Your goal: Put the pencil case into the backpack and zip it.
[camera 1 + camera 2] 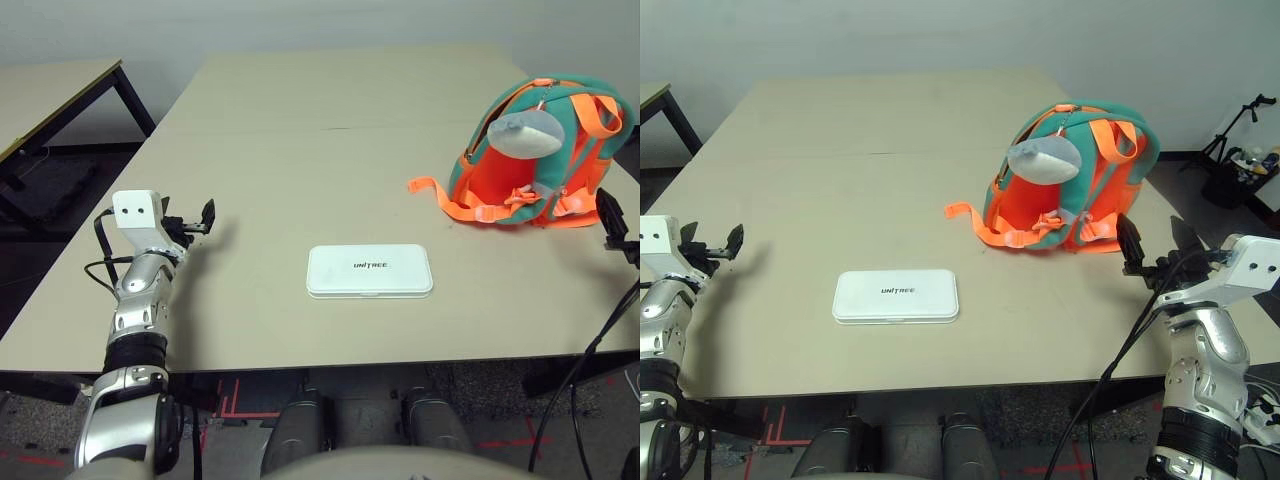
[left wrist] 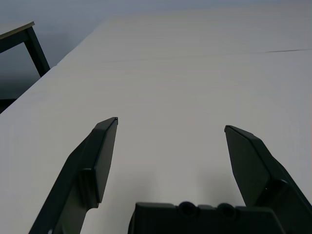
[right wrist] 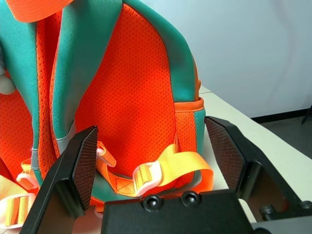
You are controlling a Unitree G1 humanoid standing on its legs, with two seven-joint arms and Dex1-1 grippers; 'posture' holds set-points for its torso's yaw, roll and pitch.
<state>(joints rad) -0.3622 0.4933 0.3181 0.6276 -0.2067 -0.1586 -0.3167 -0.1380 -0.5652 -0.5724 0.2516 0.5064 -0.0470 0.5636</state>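
Note:
The white pencil case (image 1: pixel 369 270) lies flat near the table's front edge, its dark lettering facing up. To the right and farther back stands the teal and orange backpack (image 1: pixel 1070 180), with a grey plush piece (image 1: pixel 1043 160) hanging on it and orange straps (image 1: pixel 980 222) trailing left. My left gripper (image 1: pixel 190 222) is open over the table's left side, well left of the case. Just right of the backpack, my right gripper (image 1: pixel 1152 243) is open and points at its orange side (image 3: pixel 131 112), holding nothing.
The beige table (image 1: pixel 300 130) stretches far back. A second table (image 1: pixel 50 100) stands at the far left. A black cable (image 1: pixel 1120 360) hangs off my right arm past the front edge. Dark stands and clutter (image 1: pixel 1240 150) sit on the floor at right.

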